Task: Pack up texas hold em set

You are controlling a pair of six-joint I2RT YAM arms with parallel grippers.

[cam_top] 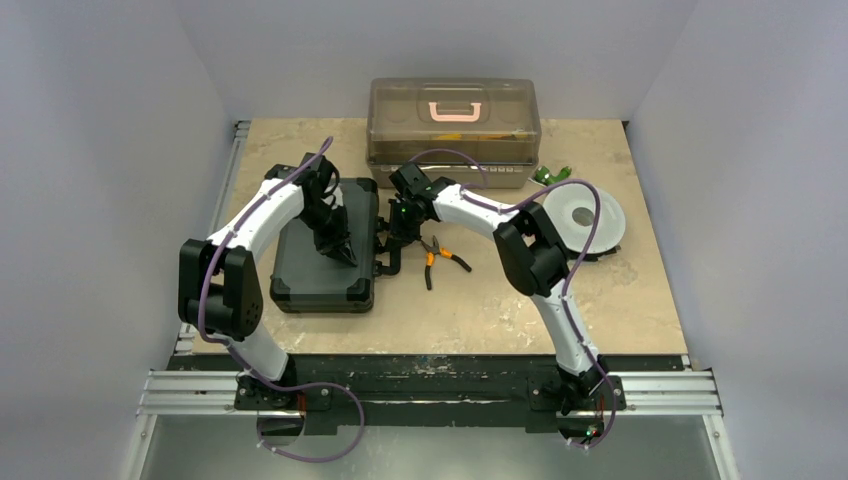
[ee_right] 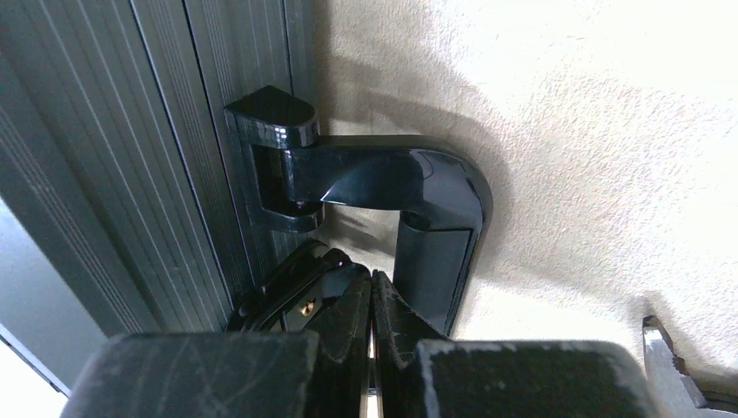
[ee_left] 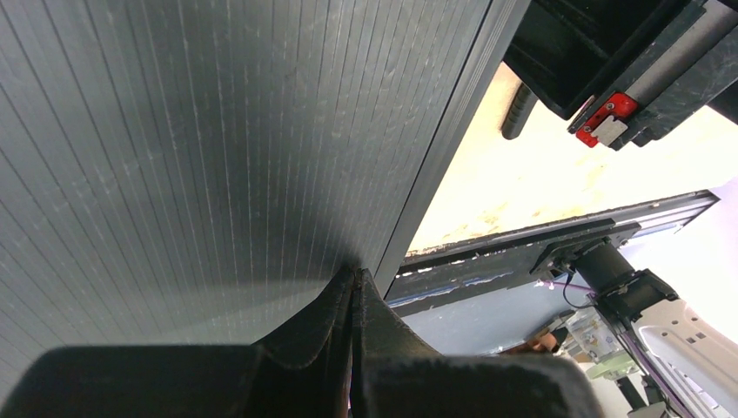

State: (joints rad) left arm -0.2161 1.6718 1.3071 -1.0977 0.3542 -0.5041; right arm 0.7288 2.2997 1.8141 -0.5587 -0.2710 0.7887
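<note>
Left of centre on your table (cam_top: 600, 300), the black case (cam_top: 312, 282) of the hold'em set lies flat with its lid down and its ribbed top facing up. Its carrying handle (ee_right: 418, 178) sticks out from the edge that faces the middle of the table.

Your left gripper (ee_left: 355, 279) has its fingers pressed together with nothing between them. Its tips point down at the ribbed lid, close to the handle-side edge. You cannot tell from these views whether they actually touch the lid.

Your right gripper (ee_right: 372, 283) is likewise pinched closed and empty. Its tips sit low beside the case's edge, just inside the bend of the handle. Contact with the handle is not clear.

Just right of the handle lie the orange-handled pliers (cam_top: 440, 258), near the right gripper but apart from the case. Behind the case, against the back wall, stands the translucent brown box (cam_top: 453, 130) with its pink handle. A white round dish (cam_top: 585, 215) rests to the far right.
</note>
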